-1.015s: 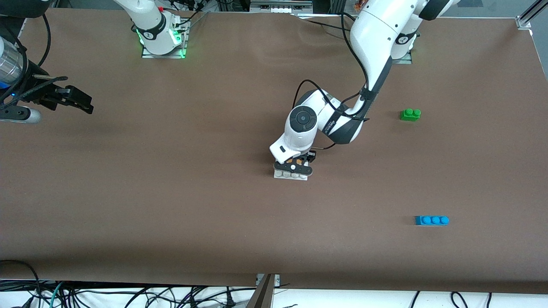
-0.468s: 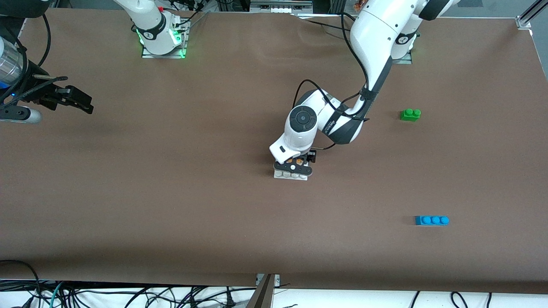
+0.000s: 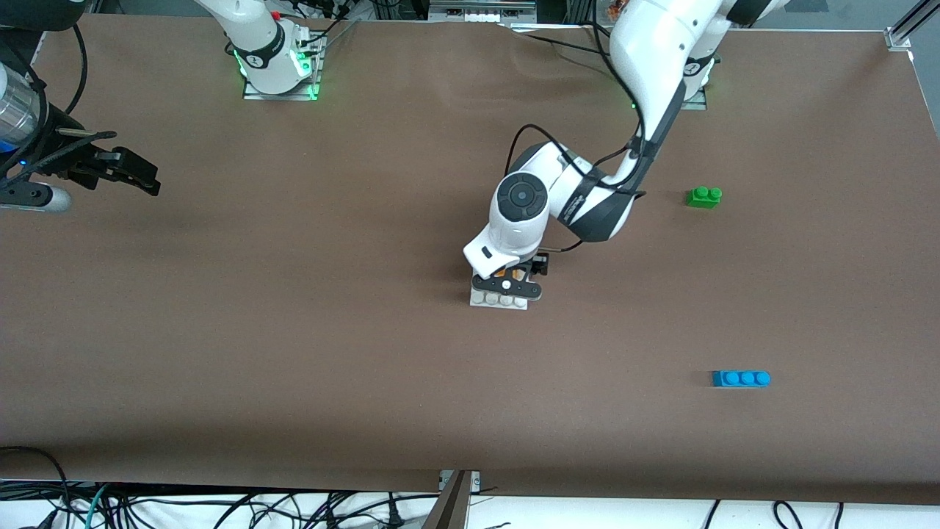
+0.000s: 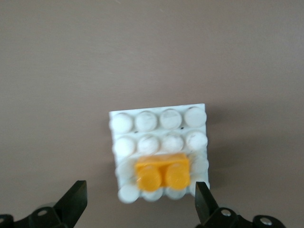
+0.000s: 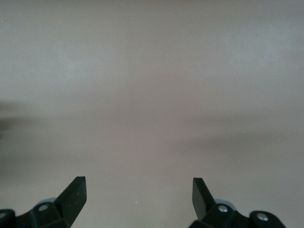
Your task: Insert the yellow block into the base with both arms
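The yellow block (image 4: 163, 173) sits on the studs of the white base (image 4: 156, 122), in the second row from one edge, free of the fingers. The base lies mid-table in the front view (image 3: 499, 302), mostly hidden under the left arm's hand; a sliver of the yellow block (image 3: 515, 274) shows there. My left gripper (image 3: 508, 285) hovers just above the base, open, its fingertips (image 4: 76, 202) wide on either side of the block; in its own wrist view the gripper (image 4: 140, 204) is empty. My right gripper (image 3: 136, 176) waits over the table at the right arm's end, open and empty (image 5: 138, 194).
A green two-stud brick (image 3: 703, 196) lies toward the left arm's end of the table. A blue three-stud brick (image 3: 740, 378) lies nearer the front camera than it. The table's brown surface (image 3: 294, 330) surrounds the base.
My left gripper and wrist have lifted slightly off the base, leaving the yellow block on it. The right arm has not moved.
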`<state>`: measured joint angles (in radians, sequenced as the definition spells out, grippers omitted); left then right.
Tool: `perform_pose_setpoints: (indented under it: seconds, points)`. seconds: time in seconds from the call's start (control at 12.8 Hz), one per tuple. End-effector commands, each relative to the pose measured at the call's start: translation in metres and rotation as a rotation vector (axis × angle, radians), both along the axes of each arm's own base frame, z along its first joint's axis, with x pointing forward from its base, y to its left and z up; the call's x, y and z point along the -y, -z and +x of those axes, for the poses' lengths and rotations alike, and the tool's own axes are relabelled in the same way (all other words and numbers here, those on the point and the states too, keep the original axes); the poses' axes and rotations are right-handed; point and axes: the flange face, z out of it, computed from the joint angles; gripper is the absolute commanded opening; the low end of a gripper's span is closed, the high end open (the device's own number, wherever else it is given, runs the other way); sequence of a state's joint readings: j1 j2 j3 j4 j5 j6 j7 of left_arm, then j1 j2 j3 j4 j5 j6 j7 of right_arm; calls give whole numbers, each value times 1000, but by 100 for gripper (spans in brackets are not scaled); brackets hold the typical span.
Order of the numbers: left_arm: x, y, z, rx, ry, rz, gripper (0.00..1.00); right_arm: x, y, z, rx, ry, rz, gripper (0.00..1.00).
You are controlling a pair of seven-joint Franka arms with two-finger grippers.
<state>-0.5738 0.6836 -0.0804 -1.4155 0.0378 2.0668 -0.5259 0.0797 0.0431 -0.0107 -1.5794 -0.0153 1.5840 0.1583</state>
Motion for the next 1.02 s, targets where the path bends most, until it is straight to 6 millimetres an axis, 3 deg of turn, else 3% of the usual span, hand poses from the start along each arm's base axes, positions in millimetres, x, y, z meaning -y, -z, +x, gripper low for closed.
perform_pose_setpoints:
  seconds: [0.0,0.16,0.31,0.55,0.7,0.94]
  points:
    - [-34,-68,5,6,-37,24,100,2,-3,-2,-1,9,-6,99]
    - [-80,-117,17,-2,-76,33,100,2,-2,-2,-2,9,-6,99]
    - [-131,-167,29,29,11,19,100,2,-2,-2,-2,9,-8,99]
    - [-215,-225,44,77,-27,5,100,3,-3,-2,-1,9,-8,99]
    - [-247,-253,37,79,-72,14,100,3,-3,-2,1,6,-8,99]
    - [-312,-276,37,67,-172,23,100,3,-4,-1,7,3,-6,99]
